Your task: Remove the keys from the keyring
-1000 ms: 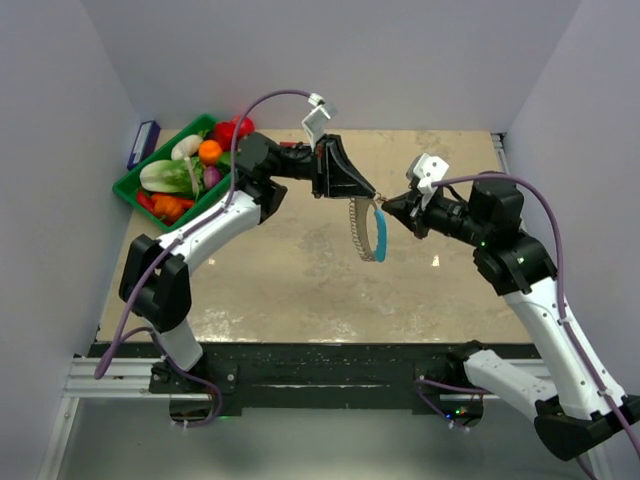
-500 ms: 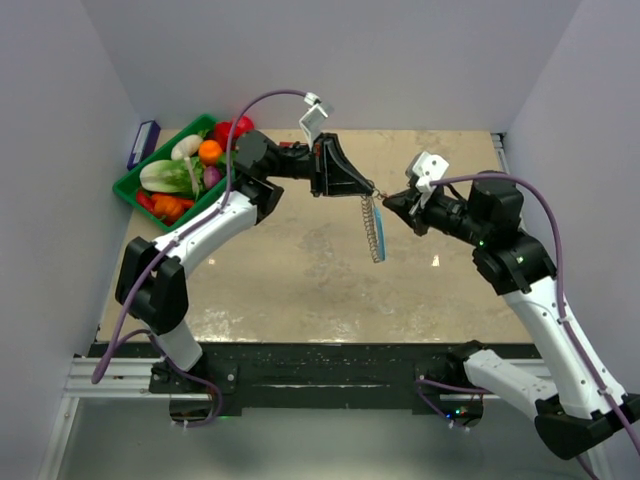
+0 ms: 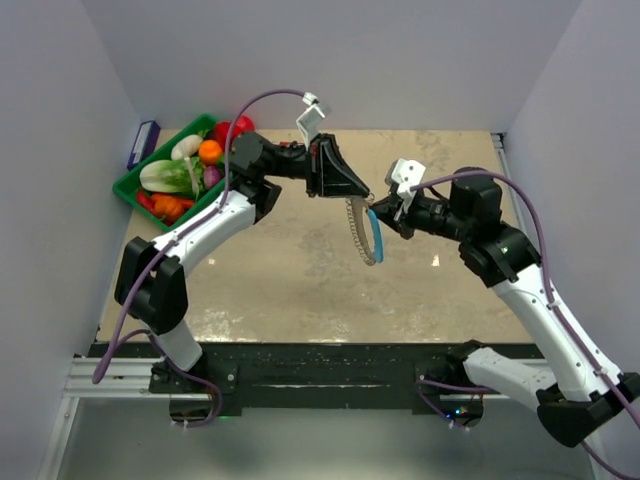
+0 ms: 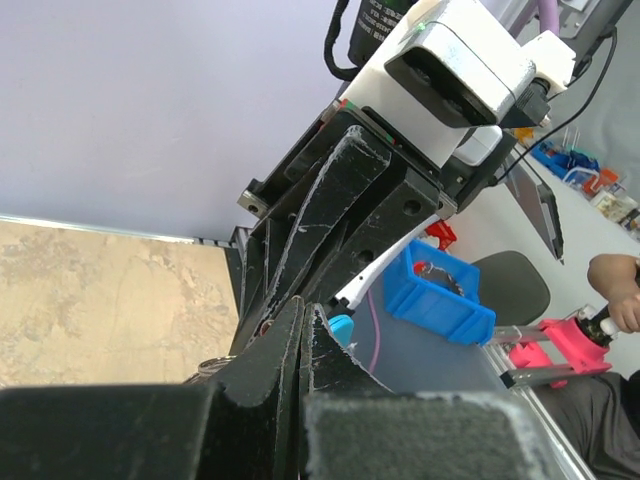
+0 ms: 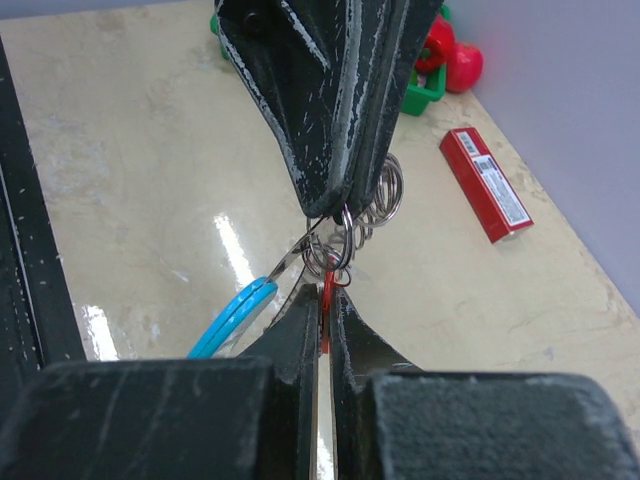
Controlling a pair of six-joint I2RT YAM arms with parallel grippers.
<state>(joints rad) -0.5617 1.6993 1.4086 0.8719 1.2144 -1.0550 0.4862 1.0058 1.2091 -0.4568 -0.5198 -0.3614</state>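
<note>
Beige tabletop, lavender walls. Left gripper [image 3: 364, 194] is clamped on the top rings of the keyring [image 3: 366, 232], which is clear of the table. The loop hangs below its tips, blue section on the side of the right gripper [image 3: 373, 212], silvery coil [image 3: 352, 222] on the other side. Right gripper is pinched on the red key [image 5: 327, 292], just under the left gripper's tips. Red box [image 5: 483, 184] lies on the table beyond both. Green basket [image 3: 122, 188] sits well to the left of the left gripper.

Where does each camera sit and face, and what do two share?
Top external: above, behind the bases, looking down; both arms, left gripper, right gripper, keyring between.
Left wrist: faces the right gripper; own fingers at bottom.
Right wrist: faces the left gripper and keyring; own fingers pinch a red key.
Shared: keyring, in top and right wrist.
</note>
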